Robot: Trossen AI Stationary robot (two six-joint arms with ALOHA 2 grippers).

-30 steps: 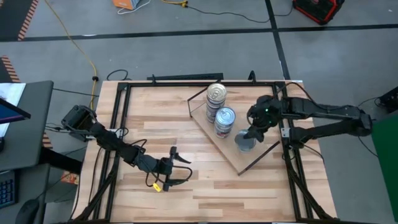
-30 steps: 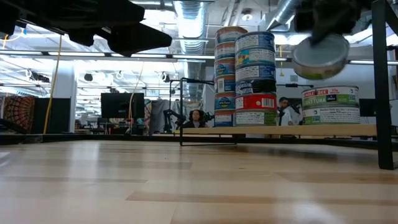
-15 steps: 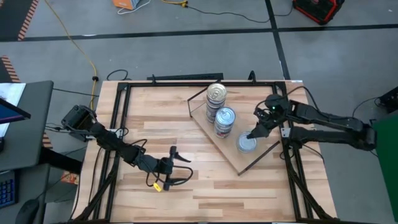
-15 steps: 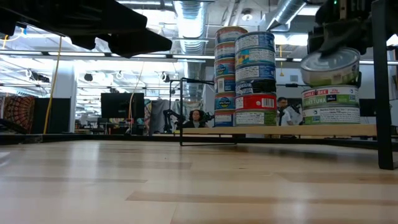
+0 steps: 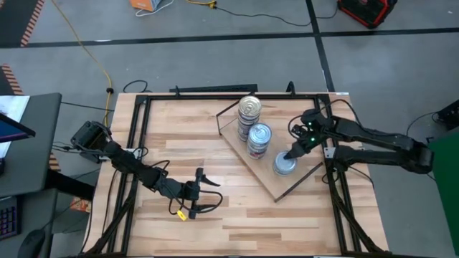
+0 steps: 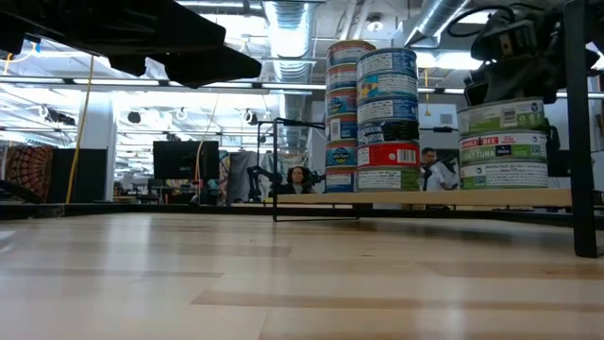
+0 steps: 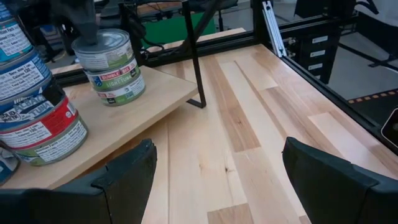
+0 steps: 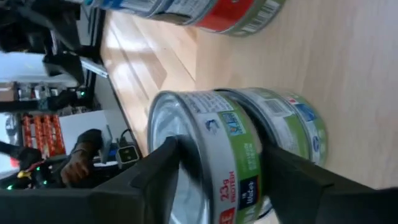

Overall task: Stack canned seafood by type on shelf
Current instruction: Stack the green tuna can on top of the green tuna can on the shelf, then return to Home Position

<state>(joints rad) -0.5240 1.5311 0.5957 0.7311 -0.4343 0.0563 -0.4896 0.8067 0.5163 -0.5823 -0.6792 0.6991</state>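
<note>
The right pincer (image 5: 289, 155) is seen right over the short stack of green-labelled tins (image 5: 284, 165) near the shelf's (image 5: 267, 183) right corner, and its fingers (image 8: 163, 171) are spread on either side of the top tin (image 8: 214, 152), close to its sides; whether they are touching it cannot be told. That top tin is set squarely on the two tins beneath it (image 6: 502, 161). Two taller stacks of canned seafood (image 5: 249, 109) (image 5: 259, 138) are lined up along the shelf's middle, blue labels above, a red one low down (image 6: 387, 155). The shelf itself is laid at an angle on the counter (image 5: 179, 136), toward its far right part. The left pincer (image 5: 204, 191) is parked low over the near left part of the counter, fingers (image 7: 124, 177) held wide apart with nothing between them, well apart from the shelf.
</note>
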